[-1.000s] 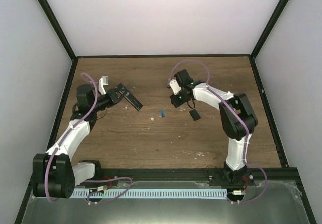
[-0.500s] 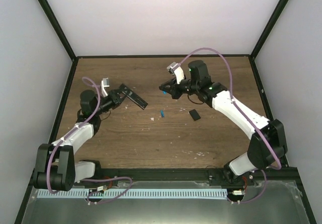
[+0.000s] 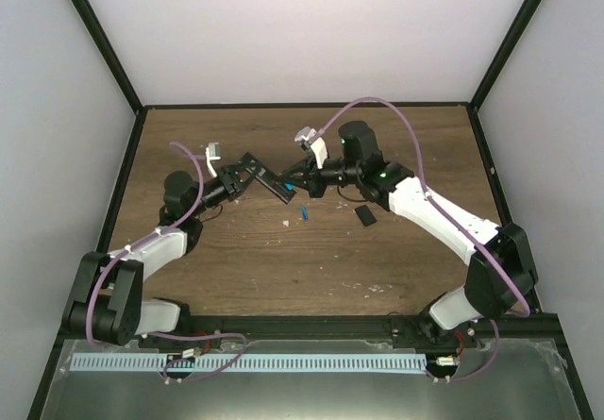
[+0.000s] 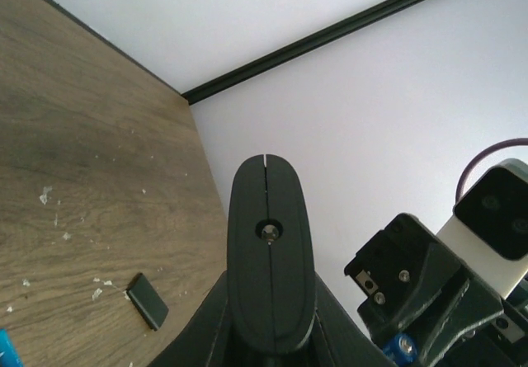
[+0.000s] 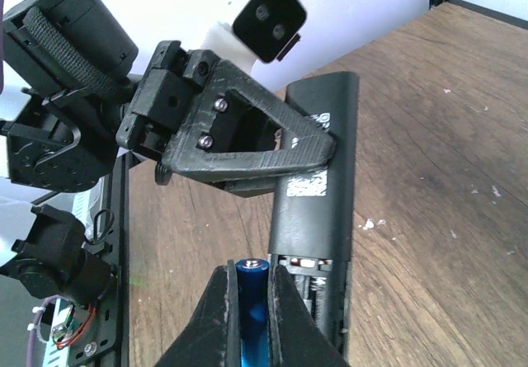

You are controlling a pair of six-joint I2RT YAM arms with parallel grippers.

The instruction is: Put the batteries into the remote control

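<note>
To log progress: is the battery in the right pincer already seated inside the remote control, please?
No, the battery is clamped in the right pincer, beside the open compartment of the remote control, not inside it.

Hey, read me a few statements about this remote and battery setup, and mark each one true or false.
1. The left claw grips the remote. True.
2. The right claw is empty. False: it is shut on a blue battery.
3. Another battery lies on the table. True.
4. The black cover is fitted on the remote. False: it lies on the table, and the remote's battery compartment is open.
</note>
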